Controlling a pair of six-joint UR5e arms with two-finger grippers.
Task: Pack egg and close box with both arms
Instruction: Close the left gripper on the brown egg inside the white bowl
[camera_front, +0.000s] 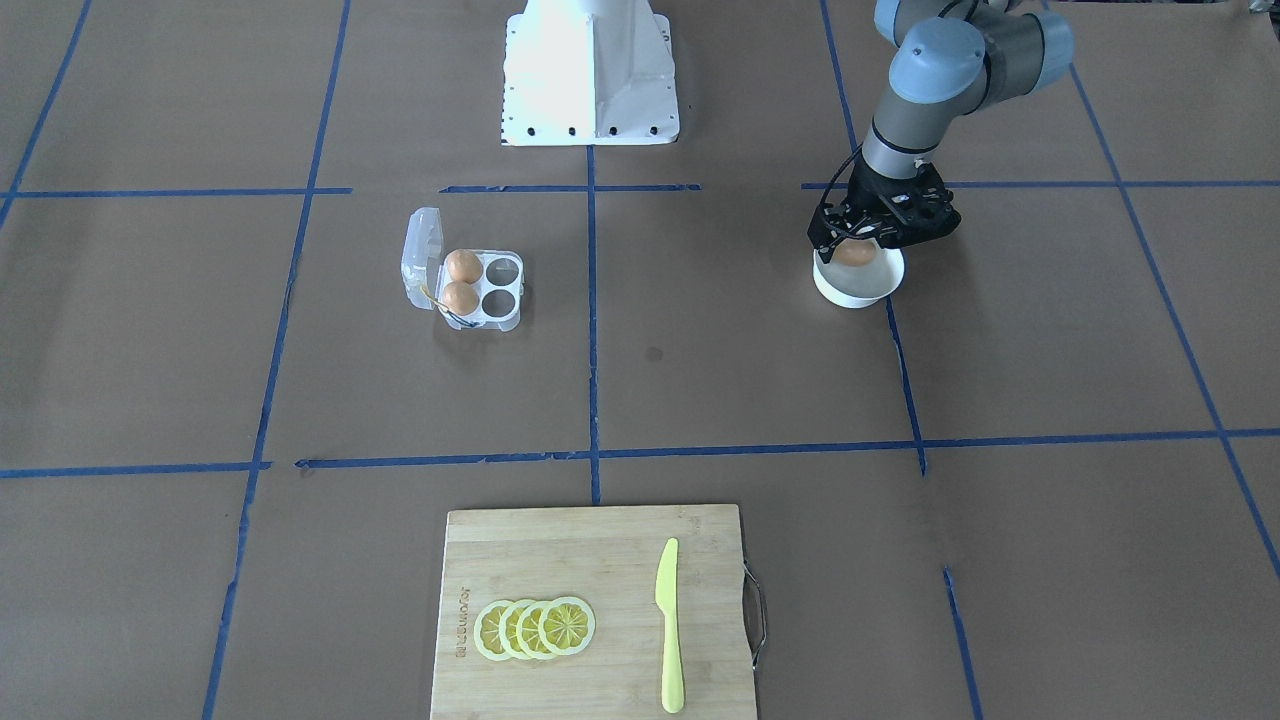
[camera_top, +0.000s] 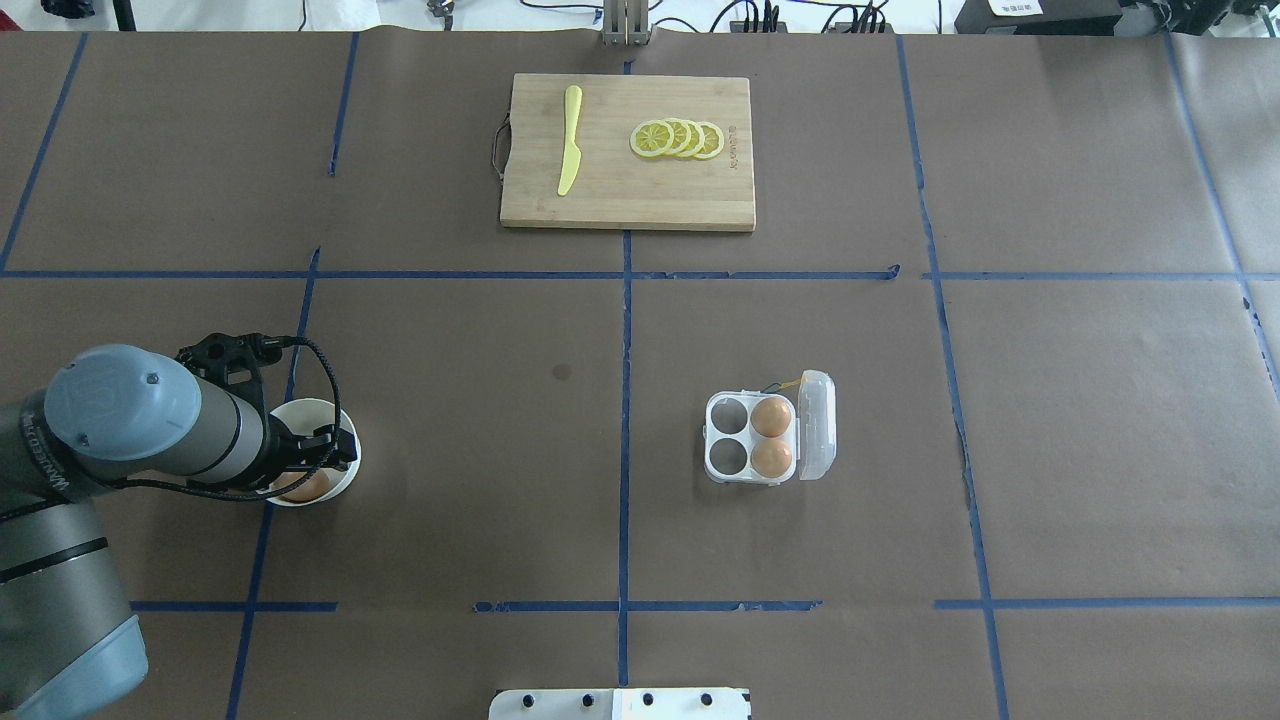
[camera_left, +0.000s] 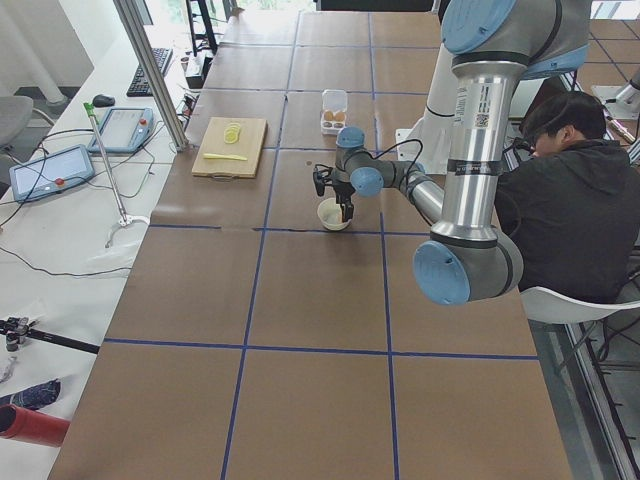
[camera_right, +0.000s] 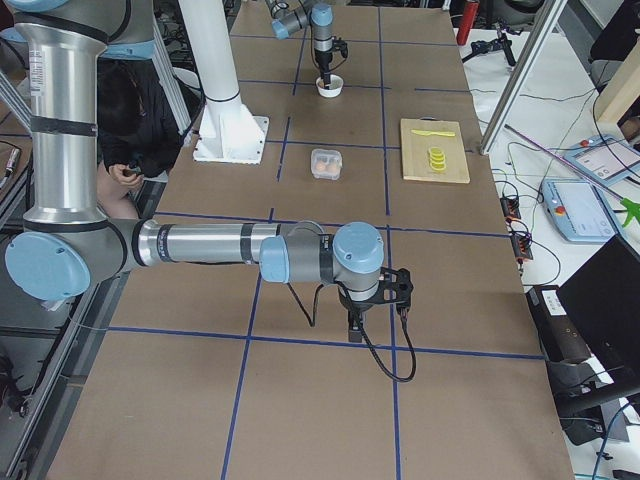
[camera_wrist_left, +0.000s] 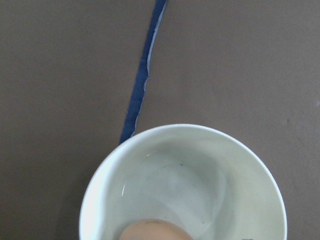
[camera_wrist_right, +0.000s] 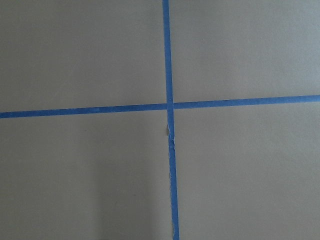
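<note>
Left pincer (camera_front: 857, 240) hangs at the bowl's (camera_front: 858, 298) rim over the egg (camera_front: 852, 256), open

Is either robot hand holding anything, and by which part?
No: the left hand is low over the small tan-orange egg in the round white bowl, its grip open. The right hand shows nothing held.

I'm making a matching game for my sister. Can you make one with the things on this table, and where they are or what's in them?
Things:
1. yellow knife
2. white bowl
3. egg carton
4. lemon slices

Places or states:
A. lid open, two eggs inside
B. one egg inside
C. fanned in an overlapping row
D. lying at the cutting board's handle end

Pairs: 1-D, 2-B, 3-A, 4-C
</note>
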